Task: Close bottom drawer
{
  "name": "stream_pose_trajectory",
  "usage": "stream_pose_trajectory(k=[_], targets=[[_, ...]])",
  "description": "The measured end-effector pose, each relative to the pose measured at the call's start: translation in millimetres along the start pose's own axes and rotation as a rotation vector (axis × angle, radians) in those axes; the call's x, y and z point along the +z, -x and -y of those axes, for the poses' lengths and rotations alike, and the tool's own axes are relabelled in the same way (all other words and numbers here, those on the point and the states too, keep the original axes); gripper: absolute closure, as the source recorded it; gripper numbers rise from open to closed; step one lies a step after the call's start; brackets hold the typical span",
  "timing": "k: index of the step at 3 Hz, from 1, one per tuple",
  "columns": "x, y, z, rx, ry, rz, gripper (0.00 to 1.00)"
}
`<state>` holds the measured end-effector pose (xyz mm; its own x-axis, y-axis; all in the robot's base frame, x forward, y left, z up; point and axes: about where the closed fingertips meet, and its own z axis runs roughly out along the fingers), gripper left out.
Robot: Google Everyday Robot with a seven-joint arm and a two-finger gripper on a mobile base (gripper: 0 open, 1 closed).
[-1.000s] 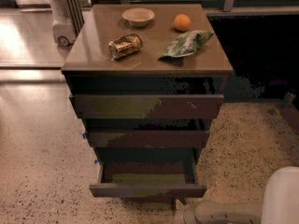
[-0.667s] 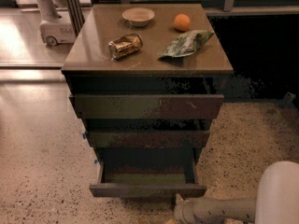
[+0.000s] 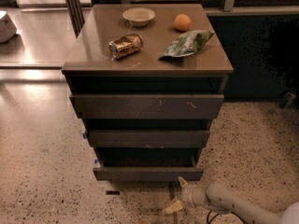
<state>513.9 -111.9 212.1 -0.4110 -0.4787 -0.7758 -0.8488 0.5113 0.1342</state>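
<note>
The bottom drawer (image 3: 147, 173) is the lowest, narrowest dark grey-brown front of the cabinet (image 3: 147, 66). It stands out a little, with a dark gap above its front edge. My gripper (image 3: 177, 195) is low over the floor, just in front of the drawer's right part. Its two pale fingertips (image 3: 181, 181) are spread apart with nothing between them. The upper tip is close under the drawer front; I cannot tell whether it touches. The middle drawer (image 3: 148, 138) and the top drawer (image 3: 146, 106) also stand slightly out.
On the cabinet top lie a white bowl (image 3: 138, 16), an orange (image 3: 182, 22), a crushed can (image 3: 125, 45) and a green chip bag (image 3: 188, 43). Speckled floor (image 3: 42, 171) surrounds the cabinet. A dark wall panel (image 3: 261, 55) stands to the right.
The bottom drawer has slid inward and shows much less of its inside. My gripper has moved forward toward the drawer front. The view has not shifted.
</note>
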Motion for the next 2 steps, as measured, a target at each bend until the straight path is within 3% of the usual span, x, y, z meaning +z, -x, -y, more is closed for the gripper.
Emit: stream_pose_trajectory(k=[2], targets=[[1,-3,22,-0.009,0.005,-0.019,0.0]])
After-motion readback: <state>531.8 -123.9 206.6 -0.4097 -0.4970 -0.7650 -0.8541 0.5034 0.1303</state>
